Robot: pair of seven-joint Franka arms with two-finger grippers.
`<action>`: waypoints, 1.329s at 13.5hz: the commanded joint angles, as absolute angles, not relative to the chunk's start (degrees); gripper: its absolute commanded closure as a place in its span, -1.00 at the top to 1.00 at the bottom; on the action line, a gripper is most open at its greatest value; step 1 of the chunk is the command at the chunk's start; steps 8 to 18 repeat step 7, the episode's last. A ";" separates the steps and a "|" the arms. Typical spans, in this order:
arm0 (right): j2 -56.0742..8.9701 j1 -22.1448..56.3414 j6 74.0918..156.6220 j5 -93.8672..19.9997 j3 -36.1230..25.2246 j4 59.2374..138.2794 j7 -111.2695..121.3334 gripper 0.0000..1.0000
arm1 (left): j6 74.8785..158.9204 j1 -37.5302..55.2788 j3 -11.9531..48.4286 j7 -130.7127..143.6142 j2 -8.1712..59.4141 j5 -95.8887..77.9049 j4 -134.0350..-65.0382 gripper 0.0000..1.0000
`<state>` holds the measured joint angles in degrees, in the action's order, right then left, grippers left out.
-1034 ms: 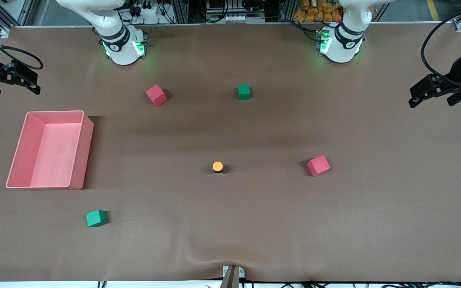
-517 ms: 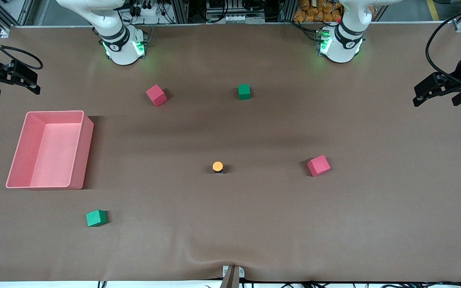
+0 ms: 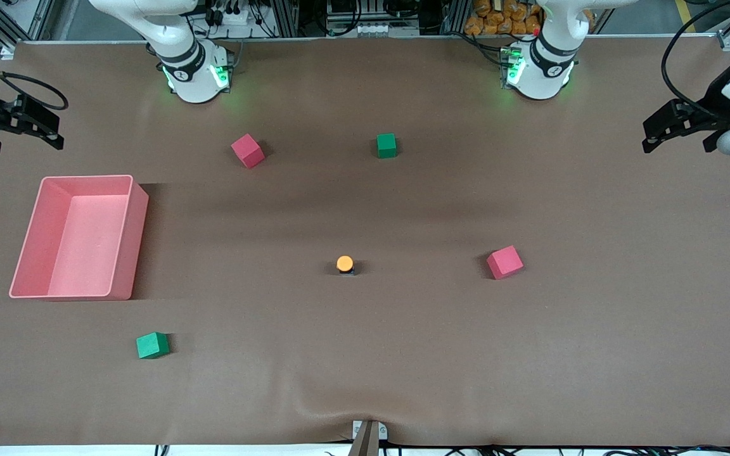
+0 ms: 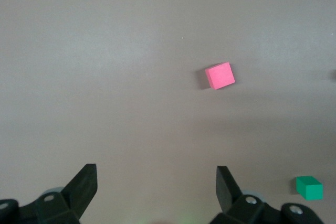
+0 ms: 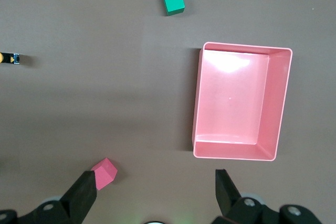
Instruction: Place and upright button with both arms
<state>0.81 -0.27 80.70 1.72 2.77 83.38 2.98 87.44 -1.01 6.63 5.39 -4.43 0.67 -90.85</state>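
Note:
The button (image 3: pixel 345 263) stands upright near the middle of the table, orange cap up on its black body. It also shows at the edge of the right wrist view (image 5: pixel 9 58). My left gripper (image 3: pixel 677 147) hangs open and empty over the left arm's end of the table, well away from the button; its fingers show wide apart in the left wrist view (image 4: pixel 157 182). My right gripper (image 3: pixel 26 147) hangs open and empty over the right arm's end of the table, close to the pink bin; its fingers show spread in the right wrist view (image 5: pixel 156 184).
A pink bin (image 3: pixel 130 253) sits at the right arm's end (image 5: pixel 241 50). Red cubes (image 3: pixel 248 151) (image 3: pixel 505 262) and green cubes (image 3: pixel 386 145) (image 3: pixel 152 345) lie scattered. The left wrist view shows a red cube (image 4: pixel 220 75) and a green cube (image 4: pixel 308 188).
The left gripper has shifted a little at its end of the table. The right gripper, the button and the cubes have not moved.

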 commanded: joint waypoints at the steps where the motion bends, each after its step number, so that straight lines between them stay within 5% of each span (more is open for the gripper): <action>1: 0.62 -0.62 79.98 0.79 2.72 82.62 3.60 1.00 | 87.45 -1.40 6.59 4.66 -5.54 0.79 -91.85 1.00; 18: 0.62 -0.62 79.98 0.79 2.72 82.62 3.60 1.00 | 86.93 -1.49 6.24 4.92 -5.01 0.88 -89.91 1.00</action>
